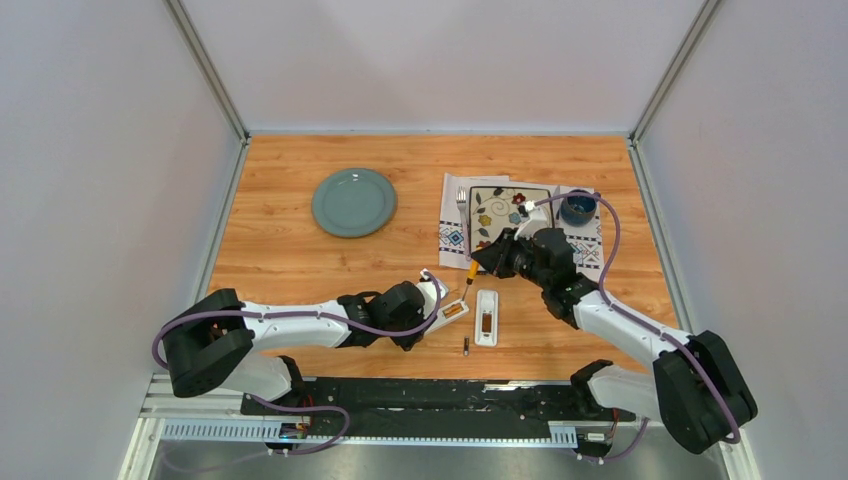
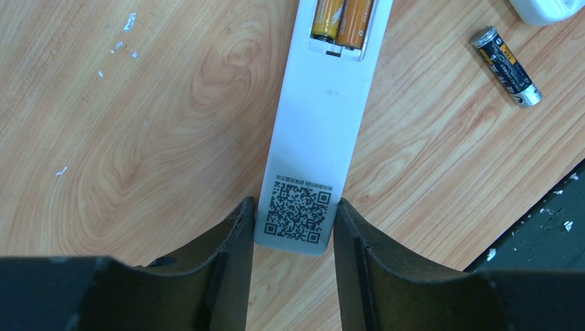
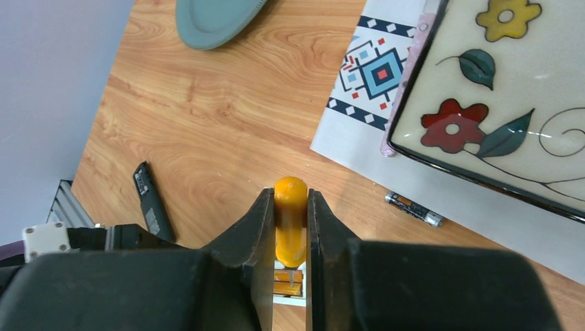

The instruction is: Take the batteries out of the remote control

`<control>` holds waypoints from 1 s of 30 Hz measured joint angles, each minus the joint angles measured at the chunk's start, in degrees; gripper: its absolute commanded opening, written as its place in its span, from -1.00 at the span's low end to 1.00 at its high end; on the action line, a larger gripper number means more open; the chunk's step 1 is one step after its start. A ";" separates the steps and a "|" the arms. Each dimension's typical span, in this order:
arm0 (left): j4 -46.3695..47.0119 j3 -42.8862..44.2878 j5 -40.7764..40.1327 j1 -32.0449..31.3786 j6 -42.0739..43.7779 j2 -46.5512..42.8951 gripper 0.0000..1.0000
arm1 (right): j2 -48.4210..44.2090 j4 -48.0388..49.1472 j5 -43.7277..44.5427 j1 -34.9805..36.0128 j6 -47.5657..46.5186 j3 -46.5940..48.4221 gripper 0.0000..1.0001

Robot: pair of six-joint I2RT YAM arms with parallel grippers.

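A white remote control (image 2: 324, 131) lies face down on the wood, its battery bay open with two gold-orange batteries (image 2: 341, 21) inside. My left gripper (image 2: 294, 207) is shut on the remote's near end, beside its QR code; it also shows in the top view (image 1: 440, 305). My right gripper (image 3: 290, 196) is shut on an orange-handled screwdriver (image 3: 290, 221), whose tip rests on the batteries in the bay (image 3: 290, 281). A dark grey battery (image 2: 507, 65) lies loose right of the remote (image 1: 466, 347). Another dark battery (image 3: 414, 208) lies by the placemat's edge.
A white oblong piece with a dark slot (image 1: 487, 318) lies right of the remote. A floral tray (image 1: 510, 210) on a patterned placemat (image 1: 450, 235), a blue cup (image 1: 578, 209) and a green plate (image 1: 353, 201) sit farther back. A slim black object (image 3: 150, 200) lies by the left arm.
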 measured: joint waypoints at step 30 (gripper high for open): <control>0.04 0.24 0.13 -0.07 0.09 0.44 -0.68 | 2.86 -1.38 2.67 2.01 -0.33 -0.66 -1.00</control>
